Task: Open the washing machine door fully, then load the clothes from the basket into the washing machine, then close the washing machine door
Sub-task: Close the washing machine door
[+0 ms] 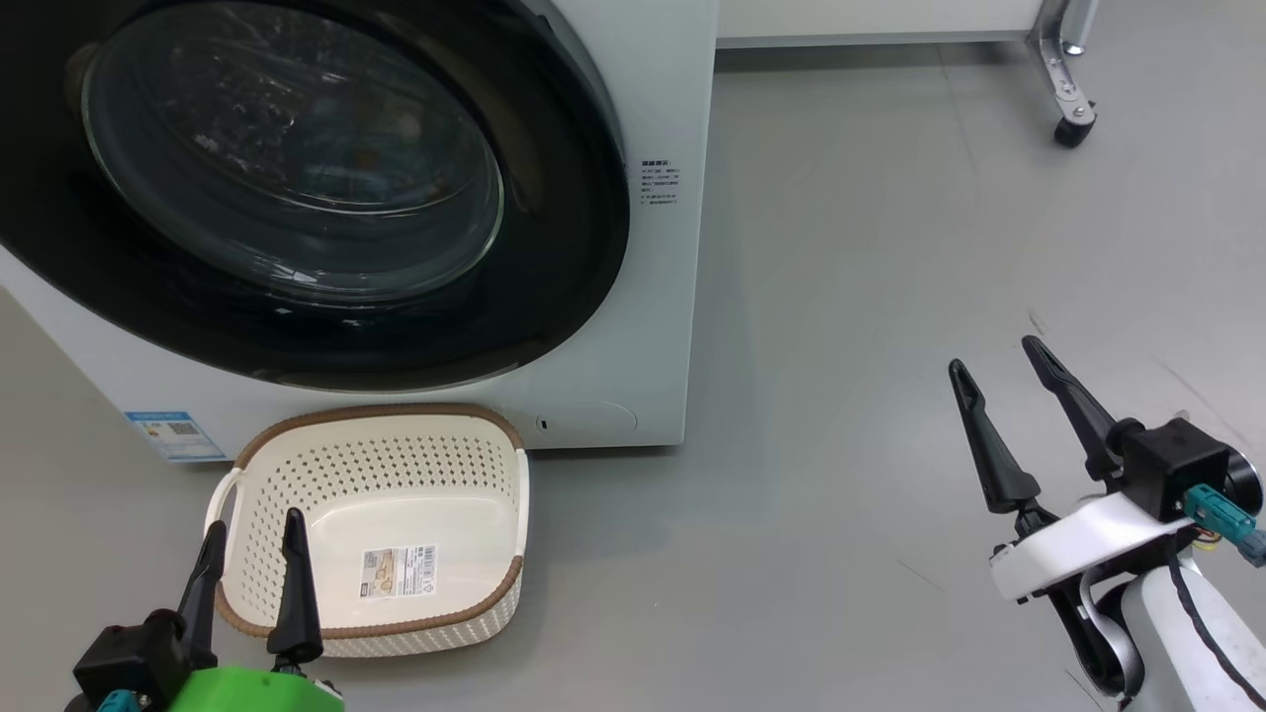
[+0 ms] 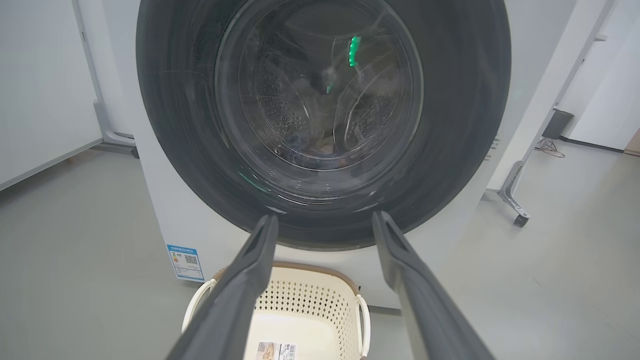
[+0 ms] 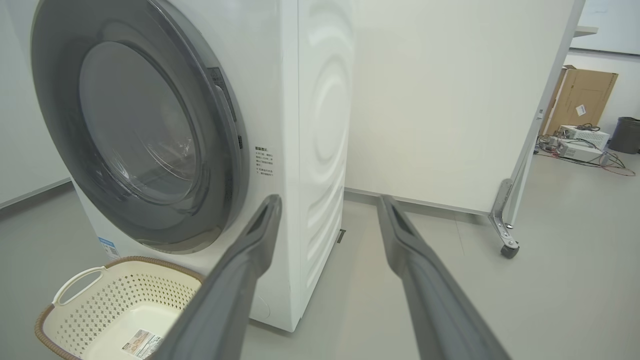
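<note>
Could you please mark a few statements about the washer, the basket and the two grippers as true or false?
1. The washing machine door is shut. True.
2. The basket is full. False: inside it there is just a label sticker on its bottom.
3. The left gripper is open and holds nothing. True.
4. The right gripper grips the door. False: it is open over the floor, apart from the washing machine.
5. The basket stands in front of the washing machine. True.

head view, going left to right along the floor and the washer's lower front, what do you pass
blue sticker → basket → small printed text label → right claw, open over bare floor
</note>
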Robot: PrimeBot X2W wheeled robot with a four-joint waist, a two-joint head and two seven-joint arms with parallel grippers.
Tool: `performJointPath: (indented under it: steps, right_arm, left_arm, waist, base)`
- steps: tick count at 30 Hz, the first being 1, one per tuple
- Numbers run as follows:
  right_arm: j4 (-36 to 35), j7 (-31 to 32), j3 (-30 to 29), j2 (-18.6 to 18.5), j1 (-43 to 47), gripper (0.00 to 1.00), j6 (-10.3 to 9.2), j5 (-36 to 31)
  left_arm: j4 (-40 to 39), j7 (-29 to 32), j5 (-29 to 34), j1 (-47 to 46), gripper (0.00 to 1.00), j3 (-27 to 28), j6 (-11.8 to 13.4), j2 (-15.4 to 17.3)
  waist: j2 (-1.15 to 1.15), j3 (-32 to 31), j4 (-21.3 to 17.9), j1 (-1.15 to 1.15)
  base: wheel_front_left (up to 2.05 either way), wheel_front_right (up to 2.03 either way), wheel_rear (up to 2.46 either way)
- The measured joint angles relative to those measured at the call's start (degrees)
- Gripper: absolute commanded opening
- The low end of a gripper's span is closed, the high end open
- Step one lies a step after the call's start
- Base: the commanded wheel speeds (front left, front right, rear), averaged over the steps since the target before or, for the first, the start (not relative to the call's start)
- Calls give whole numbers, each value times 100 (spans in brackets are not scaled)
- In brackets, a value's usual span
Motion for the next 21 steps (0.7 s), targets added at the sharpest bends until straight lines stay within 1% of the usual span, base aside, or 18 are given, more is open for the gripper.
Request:
performJointPath:
  steps: [4,5,8,21]
  right_arm:
    - [-93,1,-327,46,369,100,-62,-4]
    - [-160,4,-521,92,579,100,-115,-4]
    - [-245,4,-779,141,879,100,-207,-4]
    - [-547,4,-1385,266,1460,100,-207,-159]
  left_arm:
    - [-37,0,34,40,100,12,0,-4]
    - [-40,0,68,70,100,-1,0,-4]
    - [-35,0,108,149,100,9,0,-8]
    - [0,0,157,358,100,80,0,-8]
  waist:
    - [0,-116,-165,0]
    - [0,-161,-229,0]
    - [0,-213,-291,0]
    - [0,-278,-403,0]
  base:
    - [0,0,0]
    - [0,0,0]
    - [0,0,0]
    - [0,0,0]
